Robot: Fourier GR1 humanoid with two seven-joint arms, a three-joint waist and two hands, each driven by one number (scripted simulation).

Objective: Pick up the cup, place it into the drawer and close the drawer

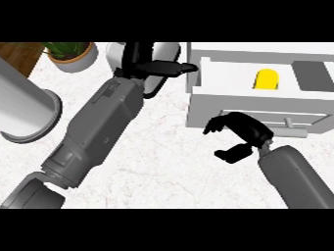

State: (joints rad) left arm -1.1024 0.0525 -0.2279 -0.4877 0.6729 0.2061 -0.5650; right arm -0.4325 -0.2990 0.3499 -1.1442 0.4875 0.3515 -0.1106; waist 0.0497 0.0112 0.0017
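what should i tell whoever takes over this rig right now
Left robot hand: empty, fingers extended toward the open drawer's left wall.
Right robot hand: open, holding nothing, at the drawer front below the handle.
Yellow cup: lying inside the drawer.
Done: cup placed in the drawer.
Left: push the drawer closed, probably with the right robot hand.

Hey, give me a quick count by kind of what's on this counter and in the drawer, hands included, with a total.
Yellow cup, lying in the open drawer: 1
White drawer unit: 1
Potted plant: 1
White cylinder: 1
Black robot hands: 2, the left hand beside the drawer's left wall, the right hand at the drawer front
White object with a black base: 1
Total: 7
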